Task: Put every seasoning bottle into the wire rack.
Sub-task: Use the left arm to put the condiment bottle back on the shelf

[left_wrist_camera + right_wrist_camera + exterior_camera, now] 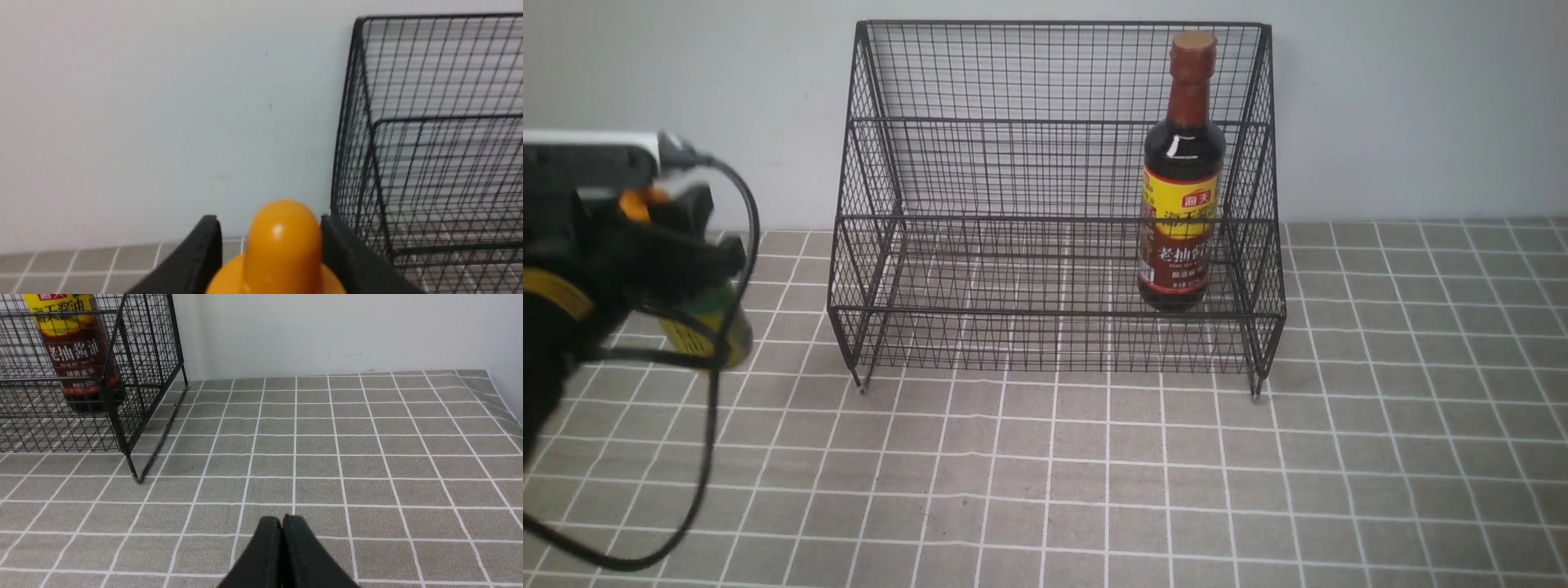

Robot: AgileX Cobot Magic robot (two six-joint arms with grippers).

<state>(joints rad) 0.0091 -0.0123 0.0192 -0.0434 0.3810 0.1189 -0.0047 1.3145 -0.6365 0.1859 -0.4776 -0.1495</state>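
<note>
The short seasoning bottle with the orange cap [282,245] and yellow-green label [712,331] is at the far left, left of the wire rack [1013,163]. My left gripper [271,245] is shut on it, fingers on either side of the cap; it also shows in the front view [662,220]. The tall seasoning bottle [1183,188], with brown-red cap and yellow-and-red label, stands upright inside the rack at its right end, and shows in the right wrist view [77,355]. My right gripper [282,524] is shut and empty, low over the tablecloth right of the rack.
The rack's left side [429,143] is close to the held bottle. Its right corner leg [132,469] stands on the grey checked tablecloth [1094,474]. A pale wall runs behind the rack. A black cable [719,408] loops below my left arm.
</note>
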